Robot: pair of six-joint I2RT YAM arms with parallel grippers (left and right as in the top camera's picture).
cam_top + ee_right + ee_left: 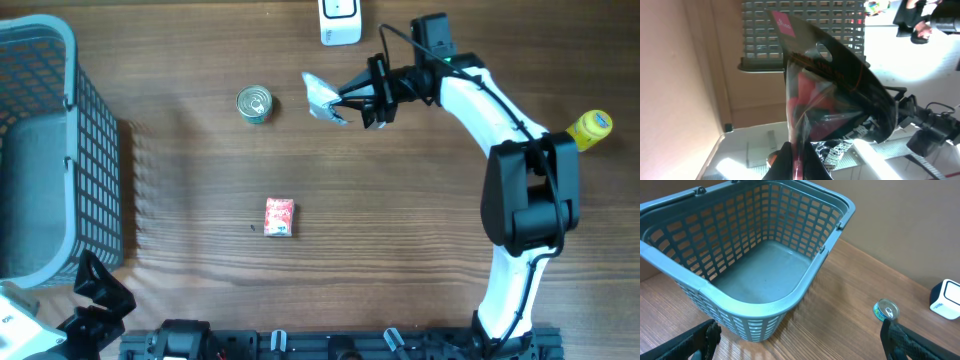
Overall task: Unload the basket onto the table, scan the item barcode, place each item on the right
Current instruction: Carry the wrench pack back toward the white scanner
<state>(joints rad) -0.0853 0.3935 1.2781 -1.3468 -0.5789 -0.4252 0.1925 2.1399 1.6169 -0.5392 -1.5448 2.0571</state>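
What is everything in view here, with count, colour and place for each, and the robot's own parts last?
table: one, brown wood, under everything.
basket: one, grey-blue mesh, at the left edge.
can: one, silver top, upright, between basket and bag.
packet: one, red, lying flat near the middle.
bag: one, black and red with a silver back, far side, gripped by the right arm.
white box: one, white, at the far edge.
yellow object: one, yellow, at the right, beside the right arm.
left arm: one, black and white, near corner by the basket, jaws open and holding nothing.
right arm: one, white and black, reaching to the far side, jaws shut on the bag.
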